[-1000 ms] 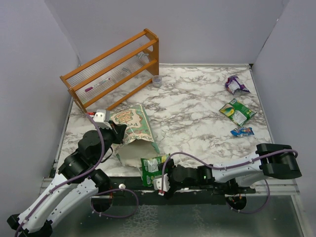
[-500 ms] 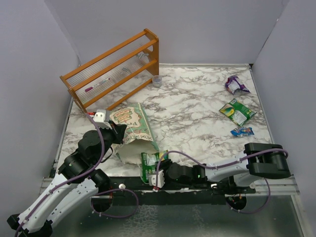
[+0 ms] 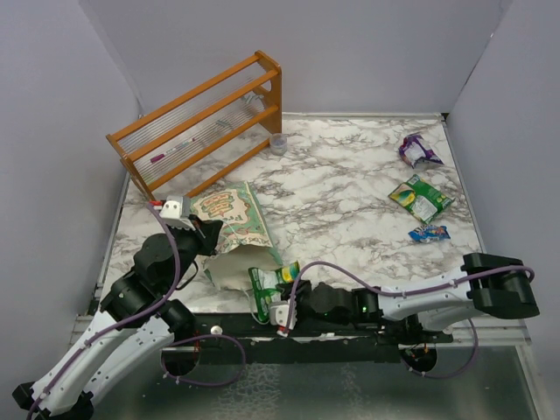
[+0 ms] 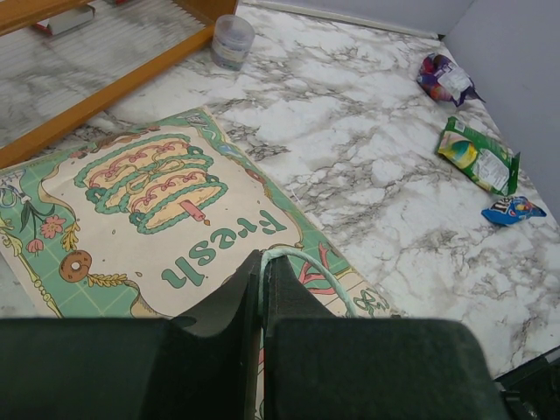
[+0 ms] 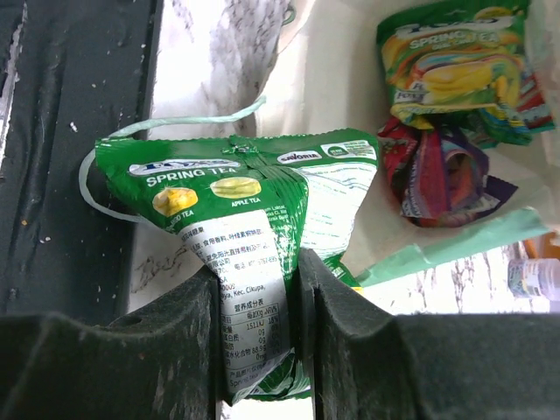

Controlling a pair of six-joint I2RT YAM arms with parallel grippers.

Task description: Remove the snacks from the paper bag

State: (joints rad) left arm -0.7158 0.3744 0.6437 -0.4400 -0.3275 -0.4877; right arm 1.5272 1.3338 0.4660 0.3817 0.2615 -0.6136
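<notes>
The paper bag (image 3: 229, 219) lies on its side on the marble table, its cream mouth (image 3: 229, 268) facing the near edge. My left gripper (image 3: 208, 233) is shut on the bag's pale green string handle (image 4: 308, 266), which is pinched between its fingertips (image 4: 262, 259). At the bag's mouth my right gripper (image 5: 255, 273) is shut on a green snack packet (image 5: 234, 199), seen from above (image 3: 264, 285). Inside the bag (image 5: 350, 79) lie a multicoloured packet (image 5: 459, 61) and a red-purple one (image 5: 437, 171). On the right of the table rest a purple (image 3: 418, 150), a green (image 3: 420, 198) and a blue snack (image 3: 429, 233).
An orange wooden rack (image 3: 201, 122) stands at the back left, with a small clear cup (image 3: 278, 143) beside it. Grey walls close in the table on three sides. A black rail (image 3: 350, 341) runs along the near edge under my right arm.
My right gripper's jaws have closed on the green packet at the bag's mouth. The right arm has reached a little further toward the back of the table. The left gripper still holds the handle.
</notes>
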